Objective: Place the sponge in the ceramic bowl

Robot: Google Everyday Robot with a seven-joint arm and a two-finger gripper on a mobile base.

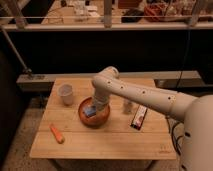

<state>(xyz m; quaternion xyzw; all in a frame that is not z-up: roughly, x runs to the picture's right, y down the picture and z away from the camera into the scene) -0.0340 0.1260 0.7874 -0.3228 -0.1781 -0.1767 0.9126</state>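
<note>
End effector point(97, 106) over ceramic bowl point(105, 120) indistinct beside sponge point(89, 111); robot body point(199, 137) beyond right edge.

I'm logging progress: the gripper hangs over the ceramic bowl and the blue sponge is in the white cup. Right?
Not quite. The camera view shows the sponge in the gripper, over the ceramic bowl, not in the white cup. The gripper does hang over the bowl.

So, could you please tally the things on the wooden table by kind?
Ceramic bowl: 1
Sponge, in the gripper: 1
White cup: 1
Orange stick: 1
Small pale jar: 1
Dark packet: 1
Total: 6
The gripper is over the bowl, by the sponge.
</note>
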